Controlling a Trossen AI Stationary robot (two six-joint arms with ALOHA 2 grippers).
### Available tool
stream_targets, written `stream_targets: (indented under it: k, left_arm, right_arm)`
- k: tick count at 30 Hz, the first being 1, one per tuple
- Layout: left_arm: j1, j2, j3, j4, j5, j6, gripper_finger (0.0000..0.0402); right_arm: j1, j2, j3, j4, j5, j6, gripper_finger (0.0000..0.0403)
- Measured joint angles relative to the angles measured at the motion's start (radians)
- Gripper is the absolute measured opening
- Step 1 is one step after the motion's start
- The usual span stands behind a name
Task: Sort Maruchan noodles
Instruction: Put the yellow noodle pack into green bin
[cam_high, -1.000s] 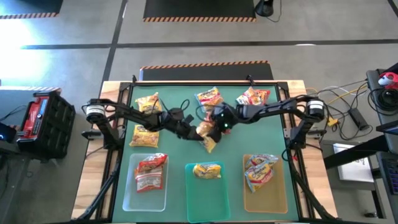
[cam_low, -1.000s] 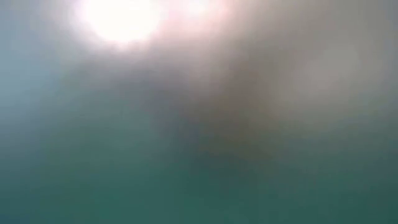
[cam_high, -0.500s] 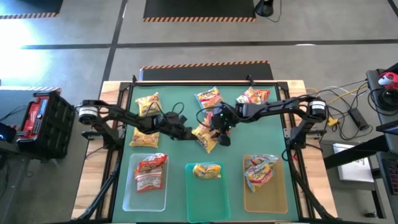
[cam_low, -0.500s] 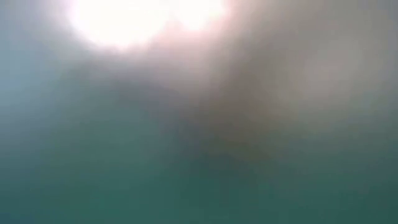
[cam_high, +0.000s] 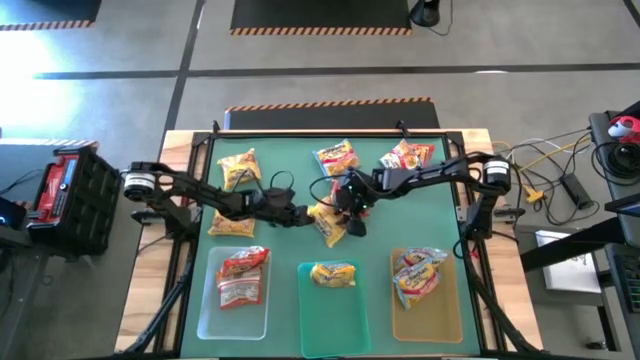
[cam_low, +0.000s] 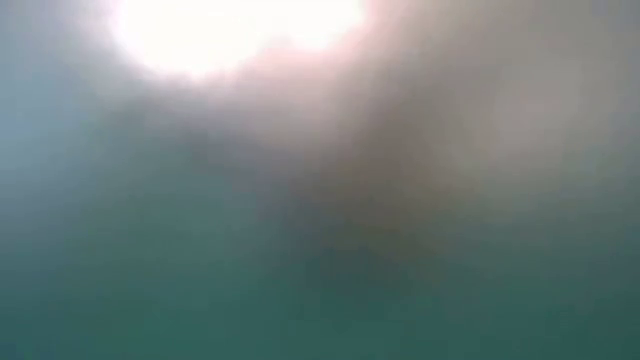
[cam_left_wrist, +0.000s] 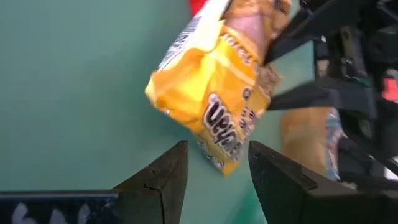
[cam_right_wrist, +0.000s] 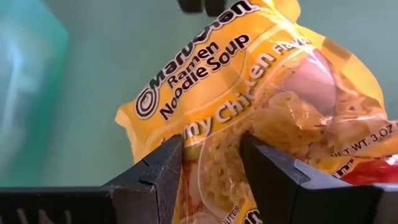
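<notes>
Right end effector (cam_high: 345, 213) is mid-counter, open over a yellow noodle packet (cam_right_wrist: 249, 112); the right wrist view shows its fingers (cam_right_wrist: 158, 177) apart over the crinkly wrap, label reading Ramen Noodle Soup, chicken flavor. The packet lies tilted on the green counter (cam_high: 290, 165).

Left end effector (cam_high: 300, 214) sits just beside it, fingers (cam_left_wrist: 165, 180) apart, nothing between them; in the left wrist view the yellow packet (cam_left_wrist: 214, 99) is just ahead of the fingertips, not touching.

Other packets: yellow one (cam_high: 238, 166) far-left on the counter, another yellow one (cam_high: 229, 222) nearer, partly under the left arm. One yellow-orange packet (cam_high: 336, 158) at far middle, one reddish packet (cam_high: 408, 156) at far right.

Trays along the near edge: clear tray (cam_high: 205, 310) holds red packets (cam_high: 243, 275), teal tray (cam_high: 335, 320) holds one yellow packet (cam_high: 334, 274), amber tray (cam_high: 450, 315) holds yellow-orange packets (cam_high: 418, 275).

Low view is all blur, nothing readable.
</notes>
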Motion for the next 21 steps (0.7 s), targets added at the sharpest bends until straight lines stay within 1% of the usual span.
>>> stream_targets:
  k: [3,7,10,13,18,21]
  left_arm:
    - [-0.021,0.000,0.007,-0.031,-0.067,-0.013,0.0151]
    - [-0.039,0.000,0.007,-0.036,-0.162,-0.018,0.0151]
    - [-0.042,0.000,0.007,-0.036,-0.215,-0.011,0.0151]
    - [-0.041,0.000,0.007,-0.051,-0.225,0.002,0.0151]
    - [-0.044,0.000,0.007,-0.103,-0.267,0.025,0.0151]
    - [-0.044,0.000,0.006,-0.132,-0.298,0.027,0.0151]
  right_arm:
    - [0.000,0.022,0.001,0.009,-0.014,0.116,0.0160]
    - [-0.002,0.048,-0.001,0.032,-0.032,0.238,0.0160]
    - [-0.001,0.078,-0.001,0.065,-0.035,0.339,0.0160]
    - [0.000,0.108,-0.002,0.105,-0.036,0.423,0.0160]
    - [0.000,0.134,-0.004,0.239,-0.010,0.532,0.0160]
    - [0.000,0.136,-0.004,0.295,0.011,0.565,0.0160]
